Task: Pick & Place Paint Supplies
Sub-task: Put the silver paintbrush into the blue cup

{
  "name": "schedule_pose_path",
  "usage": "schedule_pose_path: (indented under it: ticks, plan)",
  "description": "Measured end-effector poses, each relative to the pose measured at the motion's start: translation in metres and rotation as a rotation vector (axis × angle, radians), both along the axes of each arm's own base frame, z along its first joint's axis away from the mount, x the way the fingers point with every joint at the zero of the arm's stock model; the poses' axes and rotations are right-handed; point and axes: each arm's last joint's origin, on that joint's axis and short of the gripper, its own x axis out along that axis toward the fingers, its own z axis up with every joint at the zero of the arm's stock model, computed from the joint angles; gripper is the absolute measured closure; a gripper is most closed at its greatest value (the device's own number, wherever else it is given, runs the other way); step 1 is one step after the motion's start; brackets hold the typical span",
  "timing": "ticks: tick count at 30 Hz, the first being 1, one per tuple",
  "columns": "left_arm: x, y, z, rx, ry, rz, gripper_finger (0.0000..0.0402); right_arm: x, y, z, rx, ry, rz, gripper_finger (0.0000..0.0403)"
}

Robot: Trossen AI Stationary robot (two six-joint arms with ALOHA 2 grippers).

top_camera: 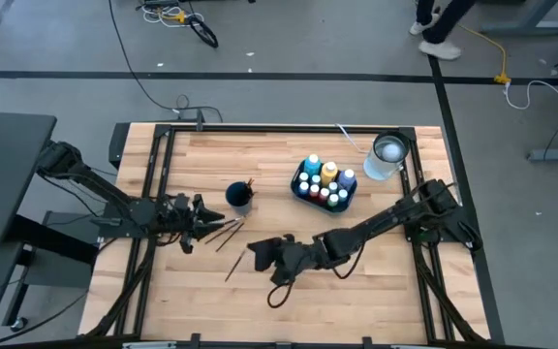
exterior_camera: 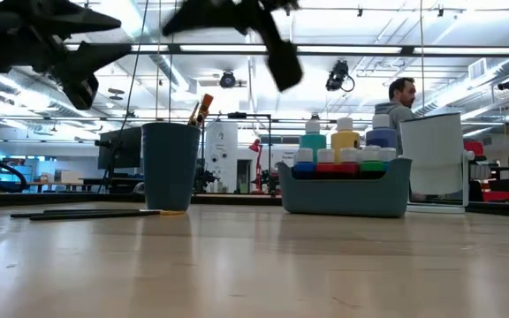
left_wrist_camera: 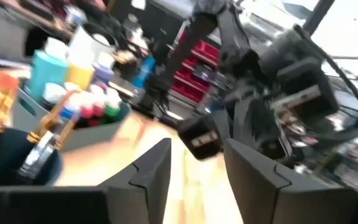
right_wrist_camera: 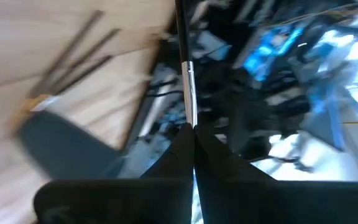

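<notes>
Progress: the task is looking partly done. A grey-blue plastic caddy (top_camera: 348, 199) is sitting right of the table's centre, holding small white-capped paint bottles (top_camera: 323, 181) in blue, yellow, red and green.
Cup: a dark blue plastic cup (top_camera: 239, 197) is standing left of the caddy with at least one orange-ferruled brush (exterior_camera: 202, 108) poking out.
Left to do: several thin dark-handled paintbrushes (top_camera: 228, 231) are lying loose on the pale wooden table (top_camera: 376, 301), just in front of the cup; these look like the remaining work.
Right gripper: the right gripper (right_wrist_camera: 193, 134) is hanging above the table's front centre, its arm stretched in from the right. Its fingers are pinching a thin paintbrush with a silver ferrule (right_wrist_camera: 186, 74) that is sticking out past the tips.
Left gripper: the left gripper (left_wrist_camera: 197, 171) is hovering beside the cup and over the loose brushes, arm reaching in from the left. Its fingers are standing apart with nothing between them.
Other: a clear round tub (top_camera: 386, 155) is standing at the far right of the table; a person (exterior_camera: 401, 99) is showing in the room behind.
</notes>
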Motion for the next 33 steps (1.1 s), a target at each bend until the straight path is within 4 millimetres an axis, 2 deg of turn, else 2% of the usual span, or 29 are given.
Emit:
schedule_pose_path:
  ticks: [4,9,18,26,33]
  plan:
    - [0.004,0.0,-0.002,0.025,0.058,-0.04,0.0226,0.006,-0.01,0.005,-0.053,-0.034,0.039,0.0403]
    - [0.008,0.001,-0.001,0.017,0.085,-0.092,0.0221,0.015,-0.032,0.01,-0.112,-0.063,0.05,0.0403]
    - [0.011,0.008,-0.003,-0.002,0.107,-0.046,0.0223,0.024,-0.064,0.015,-0.128,-0.107,0.047,0.0403]
    - [0.013,0.012,-0.003,0.01,0.108,-0.018,0.0223,0.027,-0.08,0.016,-0.13,-0.118,0.011,0.0403]
    - [0.014,0.016,-0.002,0.01,0.106,0.011,0.0223,0.027,-0.083,0.015,-0.13,-0.108,0.011,0.0403]
